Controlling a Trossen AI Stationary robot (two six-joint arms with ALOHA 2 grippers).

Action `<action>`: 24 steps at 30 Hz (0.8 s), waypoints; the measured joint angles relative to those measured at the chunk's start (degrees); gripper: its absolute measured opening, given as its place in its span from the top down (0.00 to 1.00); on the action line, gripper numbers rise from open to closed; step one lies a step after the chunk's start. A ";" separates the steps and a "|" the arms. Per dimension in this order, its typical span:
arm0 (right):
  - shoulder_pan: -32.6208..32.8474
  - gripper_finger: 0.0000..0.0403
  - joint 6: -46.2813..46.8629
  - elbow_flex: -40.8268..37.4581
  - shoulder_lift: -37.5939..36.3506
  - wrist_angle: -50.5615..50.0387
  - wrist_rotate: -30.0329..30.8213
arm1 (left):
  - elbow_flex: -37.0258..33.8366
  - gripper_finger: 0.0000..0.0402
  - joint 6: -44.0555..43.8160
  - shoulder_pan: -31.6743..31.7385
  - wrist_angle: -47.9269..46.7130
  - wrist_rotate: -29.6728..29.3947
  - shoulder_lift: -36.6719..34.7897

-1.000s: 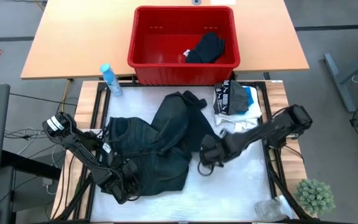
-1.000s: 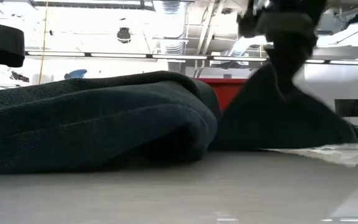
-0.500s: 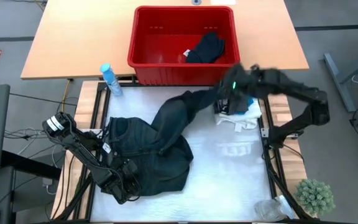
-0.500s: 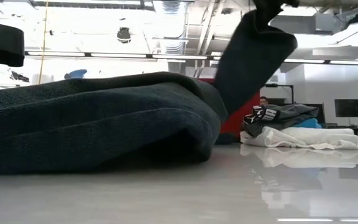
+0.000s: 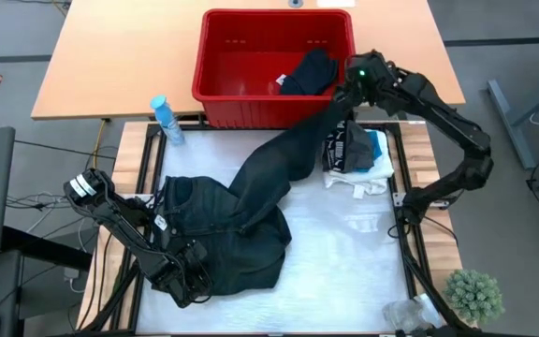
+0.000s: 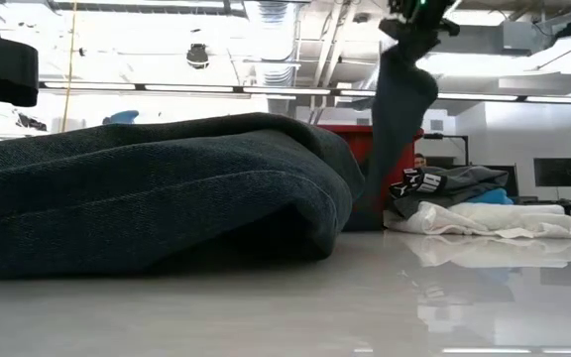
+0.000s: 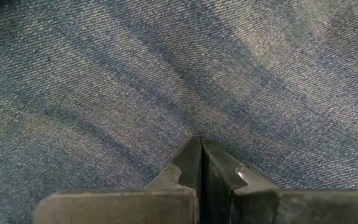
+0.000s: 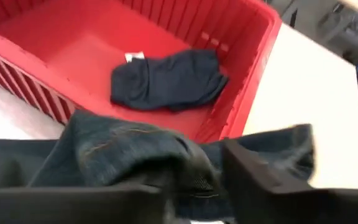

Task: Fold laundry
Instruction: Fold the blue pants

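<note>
Two grippers are at work. The left gripper (image 7: 201,163) has its jaws pressed together, tips down on the dark jeans (image 5: 227,220) at the near left of the white table (image 5: 344,271). The right gripper (image 5: 352,86) is up by the near right corner of the red basket (image 5: 215,65), with one jeans leg (image 5: 293,150) stretched up to it; the cloth lies over its fingers, but I cannot tell if they squeeze it. One dark garment (image 8: 166,78) lies in the basket. One small pile of clothes (image 5: 356,154), white at the bottom, sits on the table's right side. One blue bottle (image 5: 165,119) stands left of the basket. Only the low view shows the leg (image 6: 397,119) hanging straight down.
</note>
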 joint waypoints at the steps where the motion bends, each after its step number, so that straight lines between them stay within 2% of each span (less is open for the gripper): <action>1: -0.78 0.56 0.25 0.00 0.49 -0.63 -0.57 | 0.01 1.00 0.03 0.00 0.50 0.00 0.00; 5: -2.55 0.35 1.76 -0.02 1.06 -3.08 -5.22 | 0.01 1.00 0.30 -0.02 2.37 0.51 0.00; 8: -2.44 0.28 1.57 -0.02 -0.60 -2.99 -6.96 | 0.01 1.00 -0.14 -0.02 3.36 0.66 -0.02; 13: -5.99 0.25 -0.52 3.99 -1.16 -4.09 -7.65 | -0.01 1.00 1.76 -0.02 4.54 0.83 0.00; 19: -12.92 0.25 3.20 9.13 1.36 -13.94 -12.53 | -0.01 1.00 1.50 -0.02 4.65 0.85 0.00; 24: -12.68 0.25 3.59 12.27 0.99 -17.94 -26.50 | -0.01 1.00 0.87 -0.02 4.64 0.85 0.00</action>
